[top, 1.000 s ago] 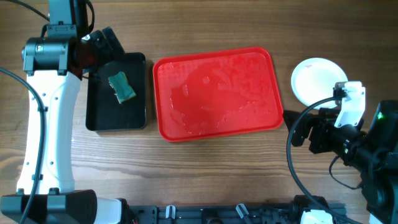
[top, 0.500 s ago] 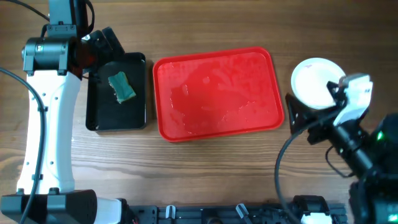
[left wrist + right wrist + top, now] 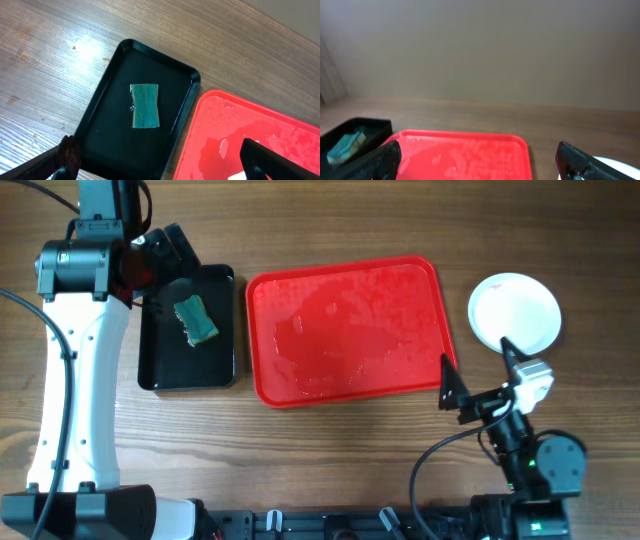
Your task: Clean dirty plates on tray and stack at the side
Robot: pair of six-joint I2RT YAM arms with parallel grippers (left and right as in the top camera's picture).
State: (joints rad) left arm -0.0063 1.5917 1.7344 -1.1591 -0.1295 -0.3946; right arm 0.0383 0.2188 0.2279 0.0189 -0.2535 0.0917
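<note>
Overhead: the wet red tray [image 3: 345,330] is lying mid-table, with a white plate [image 3: 514,312] sitting apart on its right. The right gripper [image 3: 478,372] is hovering between them, jaws wide.

Left wrist: the left gripper [image 3: 162,162] is hanging spread above the black tray [image 3: 107,135] and the sponge [image 3: 145,105] in it.

Right wrist: the fingers [image 3: 375,160] are standing apart, framing the red tray, and the plate is showing at the right edge.

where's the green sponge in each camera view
Overhead: the sponge is left of centre, lying in the black tray.
Left wrist: the sponge is just left of the picture's centre, in the same black tray.
Right wrist: the sponge is at the bottom left corner, partly behind the tray wall.
Shared landmark: the red tray, next to the black one in all three.
</note>
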